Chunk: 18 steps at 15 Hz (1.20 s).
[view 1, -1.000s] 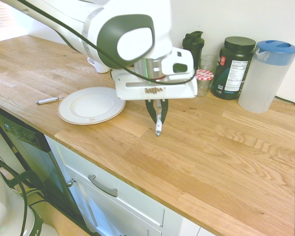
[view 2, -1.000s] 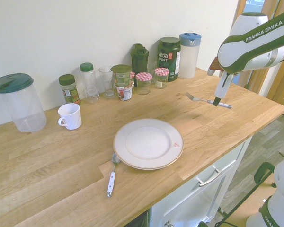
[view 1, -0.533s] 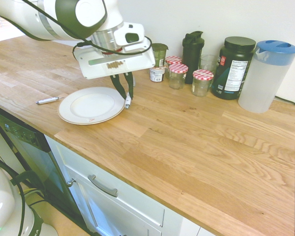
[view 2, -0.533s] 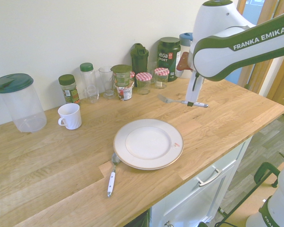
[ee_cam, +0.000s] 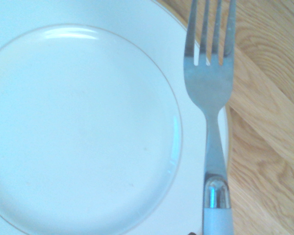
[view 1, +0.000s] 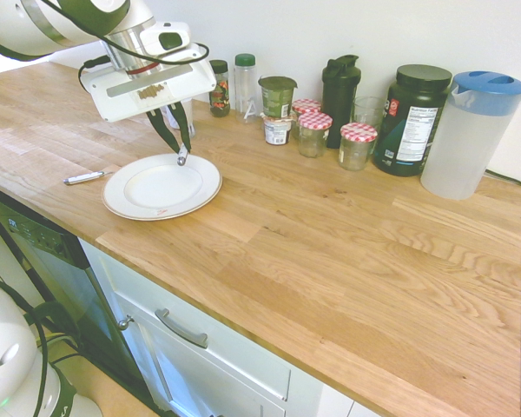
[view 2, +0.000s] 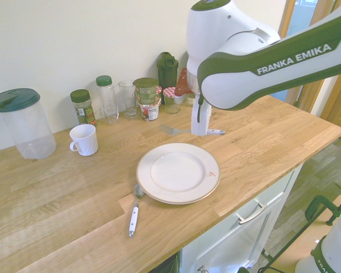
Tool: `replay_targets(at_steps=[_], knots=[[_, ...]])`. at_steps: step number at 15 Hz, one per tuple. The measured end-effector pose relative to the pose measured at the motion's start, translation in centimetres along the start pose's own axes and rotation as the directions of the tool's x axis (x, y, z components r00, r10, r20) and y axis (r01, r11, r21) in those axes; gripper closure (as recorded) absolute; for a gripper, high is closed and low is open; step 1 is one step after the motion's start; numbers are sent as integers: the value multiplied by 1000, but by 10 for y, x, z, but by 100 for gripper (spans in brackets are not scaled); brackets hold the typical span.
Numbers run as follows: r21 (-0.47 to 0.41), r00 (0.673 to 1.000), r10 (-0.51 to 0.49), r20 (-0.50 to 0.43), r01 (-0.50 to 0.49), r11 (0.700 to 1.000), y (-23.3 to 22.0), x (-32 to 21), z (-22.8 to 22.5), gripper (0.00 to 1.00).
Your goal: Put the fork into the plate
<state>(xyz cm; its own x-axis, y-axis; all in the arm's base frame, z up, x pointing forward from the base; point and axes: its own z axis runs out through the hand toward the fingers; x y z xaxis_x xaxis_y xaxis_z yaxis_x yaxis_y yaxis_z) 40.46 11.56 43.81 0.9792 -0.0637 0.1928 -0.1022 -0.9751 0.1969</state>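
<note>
Gripping the fork (ee_cam: 210,93) by its white handle, the claw (view 1: 181,158) is clenched with its fingers pointing downward, above the rim of the plate (view 1: 122,198). The fork lies crosswise to the fingers and roughly level, its four silver tines reaching out to one side of the claw and the end of its handle sticking out on the other. Below the claw, the wrist view shows the fork overlapping the plate's gold-edged rim, with wooden counter (view 1: 330,252) beyond it; how much air is between fork and plate I cannot tell

Across the plate from the claw, a spoon (view 2: 134,219) with a white handle rests on the counter, its bowl right by the rim. Toward the wall from the claw are a green tub (view 1: 279,97), jars with red-checked lids (view 1: 359,147), a dark shaker (view 1: 340,100), a big dark container (view 1: 412,122) and a blue-lidded pitcher (view 1: 473,139), the pitcher farthest from the claw in that row. A white mug (view 2: 84,140) also stands on the counter, off to one side of the claw
</note>
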Motion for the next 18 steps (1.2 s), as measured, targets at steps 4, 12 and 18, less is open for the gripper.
replay_targets(at_steps=[4, 12, 18], knots=[[-18, 997, -69, 42, 69, 997, -56, 24, 25, 100], [-11, 988, -116, 100, 117, 993, -87, 33, 44, 100], [-14, 986, -104, 131, 107, 994, -79, 35, 59, 100]])
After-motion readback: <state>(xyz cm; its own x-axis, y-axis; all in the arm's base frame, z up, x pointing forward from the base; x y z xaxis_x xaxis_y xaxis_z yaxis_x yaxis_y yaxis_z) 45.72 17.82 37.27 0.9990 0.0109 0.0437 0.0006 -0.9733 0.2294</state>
